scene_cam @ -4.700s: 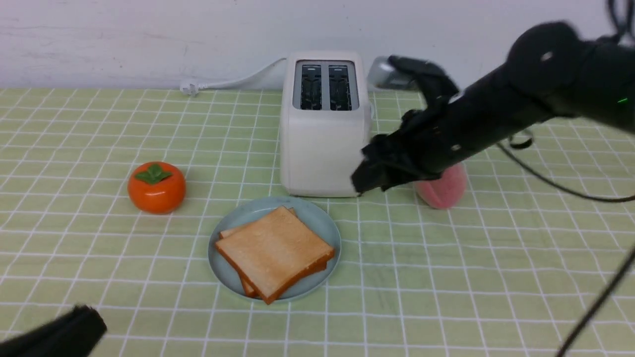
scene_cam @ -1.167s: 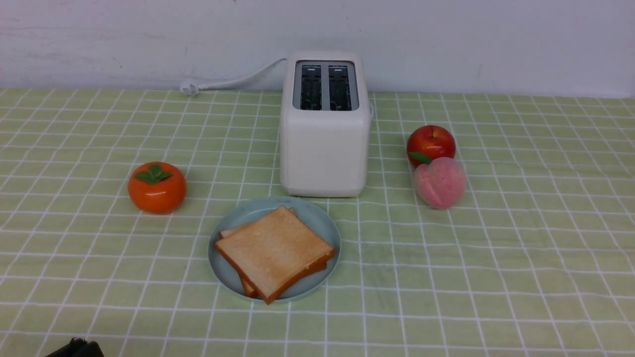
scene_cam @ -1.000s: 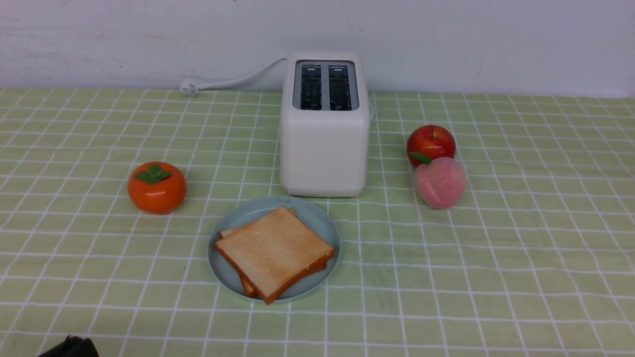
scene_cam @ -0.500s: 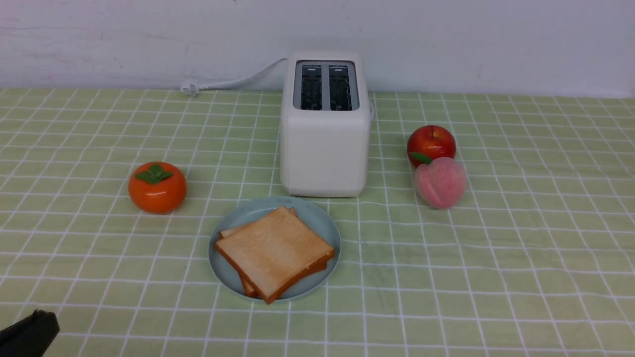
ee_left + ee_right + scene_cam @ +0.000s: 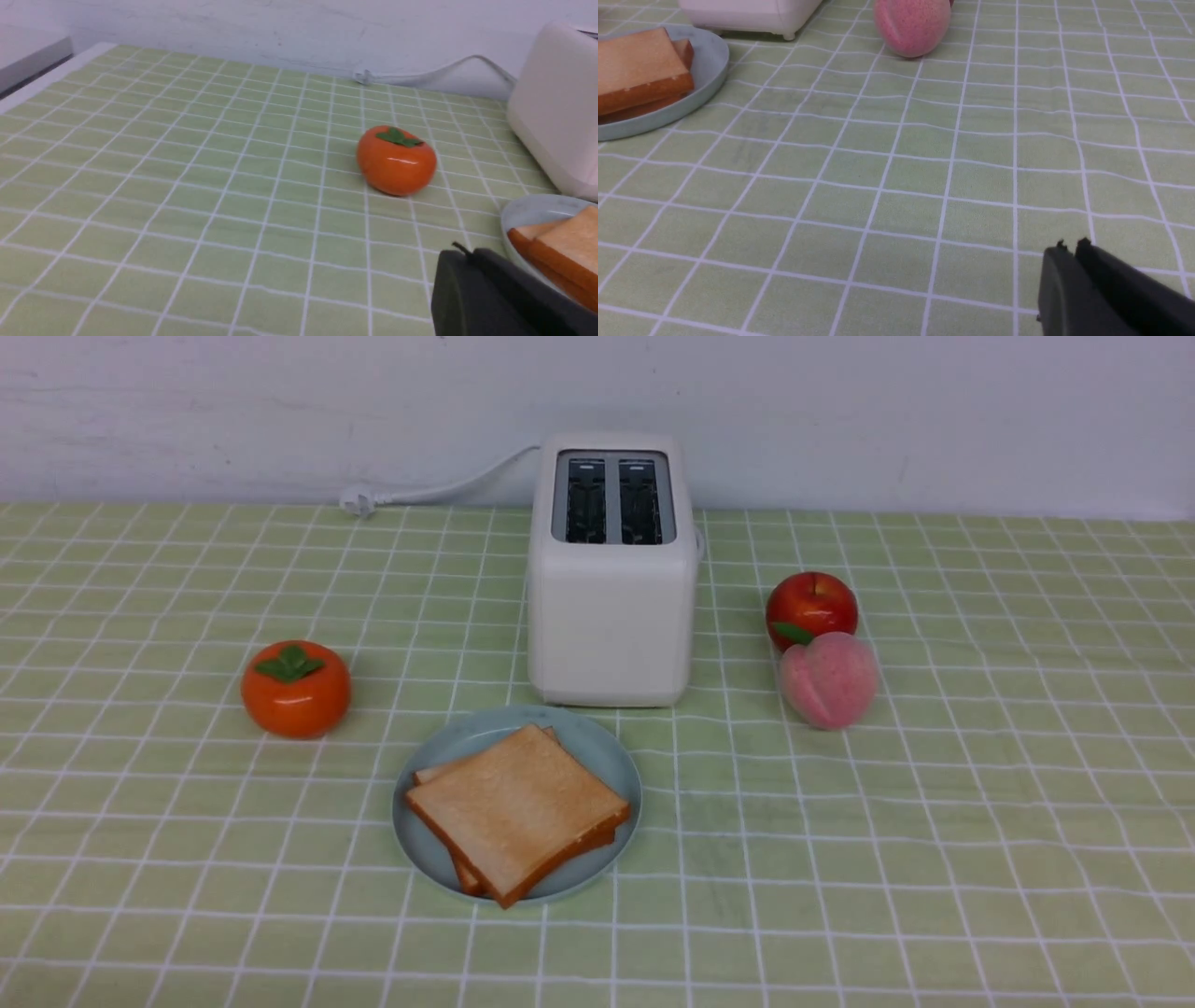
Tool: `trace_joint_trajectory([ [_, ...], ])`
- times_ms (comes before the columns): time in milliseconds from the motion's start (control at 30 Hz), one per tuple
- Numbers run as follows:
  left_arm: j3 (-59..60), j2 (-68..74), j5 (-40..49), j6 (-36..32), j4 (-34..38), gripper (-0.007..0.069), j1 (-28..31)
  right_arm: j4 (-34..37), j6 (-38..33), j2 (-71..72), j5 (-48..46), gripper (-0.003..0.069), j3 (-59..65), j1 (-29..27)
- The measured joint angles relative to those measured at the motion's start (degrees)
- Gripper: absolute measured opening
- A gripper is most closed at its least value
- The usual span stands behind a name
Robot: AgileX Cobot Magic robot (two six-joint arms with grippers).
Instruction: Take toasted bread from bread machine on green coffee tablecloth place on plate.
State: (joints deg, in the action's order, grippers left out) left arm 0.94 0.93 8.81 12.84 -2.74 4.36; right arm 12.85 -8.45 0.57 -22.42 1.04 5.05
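Two slices of toasted bread (image 5: 516,809) lie stacked on the pale blue-green plate (image 5: 609,761), just in front of the white bread machine (image 5: 611,607), whose two dark slots are empty. All stand on the green coffee tablecloth (image 5: 934,821). Neither gripper shows in the front view. My left gripper (image 5: 467,254) is shut and empty, beside the plate (image 5: 525,214) and the toast (image 5: 563,247). My right gripper (image 5: 1070,249) is shut and empty over bare cloth, well to the right of the plate (image 5: 707,70).
An orange persimmon (image 5: 295,688) sits left of the toaster. A red apple (image 5: 810,605) and a pink peach (image 5: 828,679) sit to its right. The toaster's white cord and plug (image 5: 359,502) lie along the back wall.
My right arm has drawn back from beside the toaster and left the front view. My left gripper's tip at the bottom left corner has slid out of that view. Toast and plate have not moved.
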Motion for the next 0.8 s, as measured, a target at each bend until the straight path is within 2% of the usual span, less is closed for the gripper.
trace_joint_trajectory([
  [200,0.79,-1.52,13.54,0.07,2.09,-0.0013,0.7,0.0,0.0,0.0,-0.24,0.0043,-0.06,0.0],
  [367,0.79,-1.52,13.61,0.22,2.74,-0.0013,0.7,0.0,0.0,0.0,-0.29,0.0052,-0.06,0.0],
  [600,0.79,-1.52,13.61,0.22,9.07,-0.0013,0.7,0.0,0.0,0.0,-0.29,0.0061,-0.06,0.0],
  [800,0.79,-1.52,13.65,-4.58,9.91,-0.0013,0.7,0.0,0.0,0.0,-0.31,0.0073,-0.06,0.0],
])
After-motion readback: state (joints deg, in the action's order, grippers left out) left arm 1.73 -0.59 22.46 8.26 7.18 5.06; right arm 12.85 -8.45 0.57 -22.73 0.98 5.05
